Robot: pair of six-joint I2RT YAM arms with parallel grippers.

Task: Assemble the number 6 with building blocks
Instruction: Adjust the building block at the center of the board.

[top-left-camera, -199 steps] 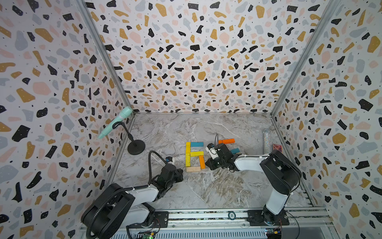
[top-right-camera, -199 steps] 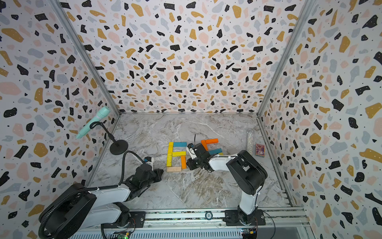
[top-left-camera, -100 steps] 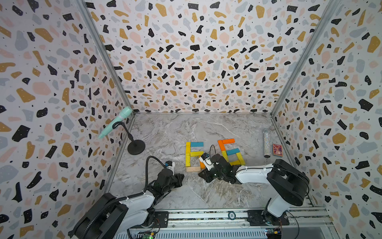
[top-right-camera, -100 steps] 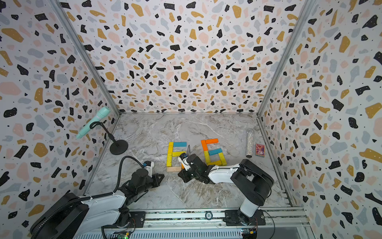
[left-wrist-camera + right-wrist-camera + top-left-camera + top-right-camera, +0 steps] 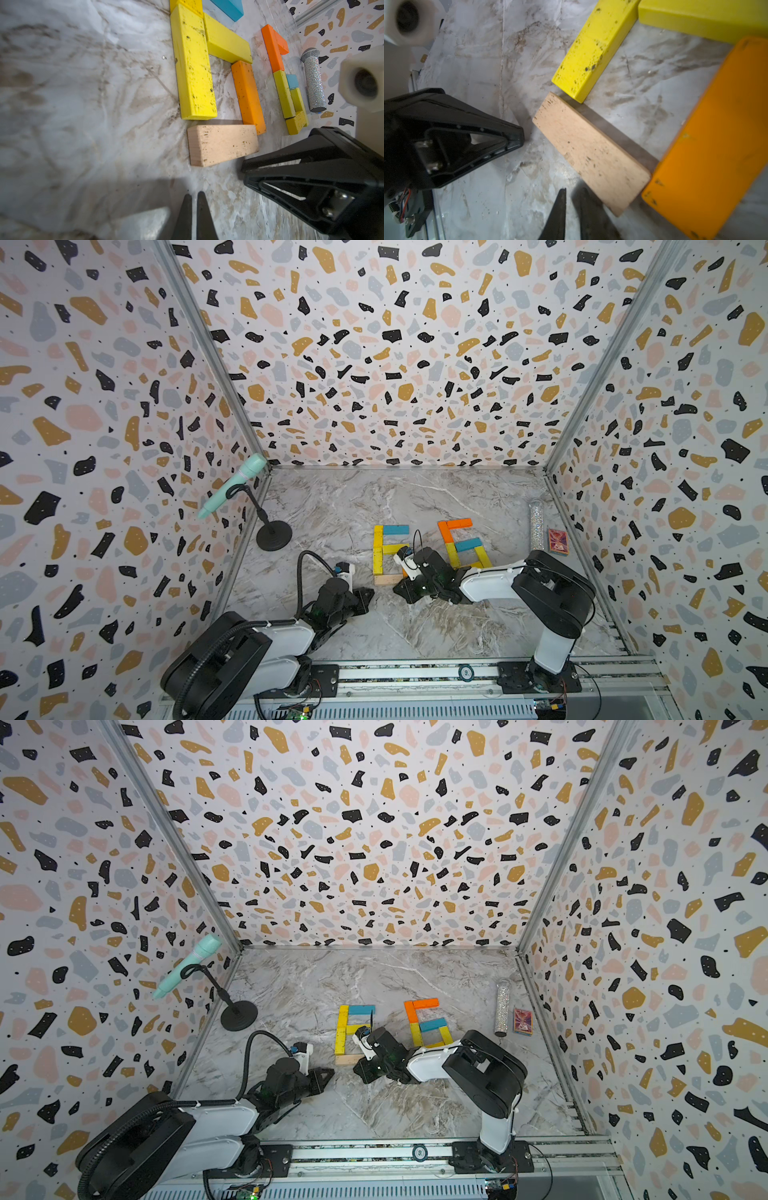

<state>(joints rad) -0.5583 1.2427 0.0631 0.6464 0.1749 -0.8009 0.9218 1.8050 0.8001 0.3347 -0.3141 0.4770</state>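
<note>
Two figures of building blocks lie on the marble floor in both top views. The left figure has a yellow upright (image 5: pixel 377 549), a blue top (image 5: pixel 395 529), a yellow middle bar, an orange block (image 5: pixel 248 95) and a pale wood block (image 5: pixel 388 580) along its near edge. The right figure (image 5: pixel 461 543) is orange, blue and yellow. My left gripper (image 5: pixel 194 195) is shut and empty, low on the floor just near-left of the pale block (image 5: pixel 222 143). My right gripper (image 5: pixel 572 190) stands a crack open with nothing in it, beside the pale block's (image 5: pixel 591 151) near right end.
The two grippers' tips (image 5: pixel 369 592) (image 5: pixel 398 590) face each other a short way apart. A teal microphone (image 5: pixel 232 485) on a black stand (image 5: pixel 274 536) is at the left wall. A glittery tube (image 5: pixel 536 526) and a small red box (image 5: pixel 557 541) lie at the right wall.
My right gripper has drawn back from between the two figures to the near side of the pale block, uncovering the right figure. The left gripper has shifted only slightly.
</note>
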